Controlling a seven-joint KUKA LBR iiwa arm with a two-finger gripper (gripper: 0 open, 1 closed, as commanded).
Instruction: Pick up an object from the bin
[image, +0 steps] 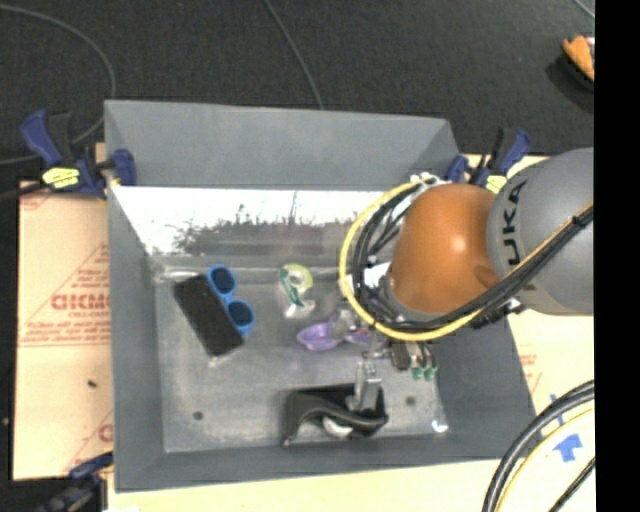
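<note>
Orange wrist cover (440, 250), gripper (370, 395) over black curved object (318, 410), bin (280, 140) front

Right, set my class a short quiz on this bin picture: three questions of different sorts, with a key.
1. Multiple choice: which thing lies nearest the gripper?
A) a red ball
B) the black curved thing at the front
C) a yellow cup

2. True or false: the blue rings lie right beside the black block, on the left.

3. Open question: what colour is the small thing between the white-and-green thing and the black curved thing?

Key: 1 B; 2 false; 3 purple, the purple thing.
</note>
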